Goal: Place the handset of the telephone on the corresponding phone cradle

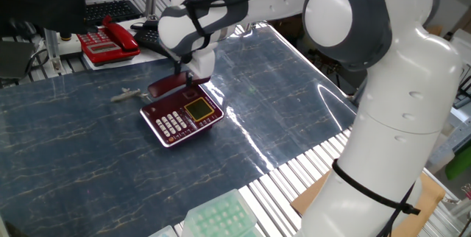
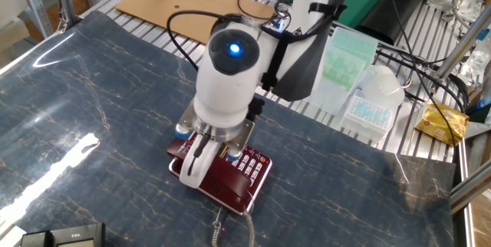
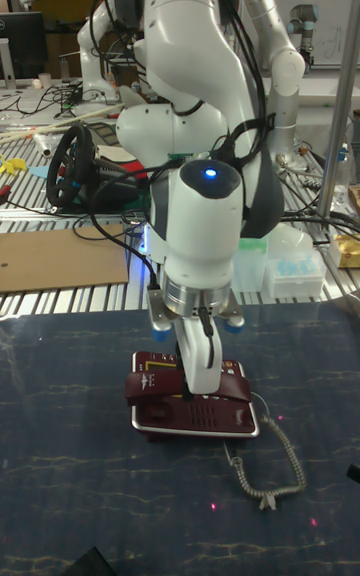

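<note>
Gripper [image 3: 190,388] clamps handset [image 3: 188,387] just above telephone [image 1: 182,117]; bare table [image 1: 73,163] around.

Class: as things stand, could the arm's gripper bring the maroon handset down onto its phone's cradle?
Probably yes. The gripper holds the handset just above the telephone, over the cradle edge, and nothing seems to lie between. The coiled cord trails off to the side.

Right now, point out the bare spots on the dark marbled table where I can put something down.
Bare: the wide stretch of dark marbled table in front of the dark red desk phone, and the strip beyond it. Crowded: the hand holds the slim maroon handset over the phone, grey coiled cord trailing beside it.
</note>
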You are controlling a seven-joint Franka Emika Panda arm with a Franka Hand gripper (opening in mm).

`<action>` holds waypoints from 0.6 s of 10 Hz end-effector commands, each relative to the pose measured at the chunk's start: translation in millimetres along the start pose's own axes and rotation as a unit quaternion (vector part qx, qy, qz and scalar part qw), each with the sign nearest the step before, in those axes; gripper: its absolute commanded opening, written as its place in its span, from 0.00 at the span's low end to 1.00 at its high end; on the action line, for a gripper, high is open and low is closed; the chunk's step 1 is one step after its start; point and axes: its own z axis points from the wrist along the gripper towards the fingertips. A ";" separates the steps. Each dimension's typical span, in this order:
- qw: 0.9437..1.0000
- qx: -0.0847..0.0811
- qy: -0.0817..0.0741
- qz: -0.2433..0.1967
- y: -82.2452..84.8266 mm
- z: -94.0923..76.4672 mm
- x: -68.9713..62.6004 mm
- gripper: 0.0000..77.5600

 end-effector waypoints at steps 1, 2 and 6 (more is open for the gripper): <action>1.000 -0.002 -0.001 0.004 1.0 1.5 4.1 0.02; 1.000 -0.001 -0.004 0.009 1.1 6.7 9.8 0.02; 1.000 -0.001 -0.009 0.009 -0.2 13.9 13.8 0.02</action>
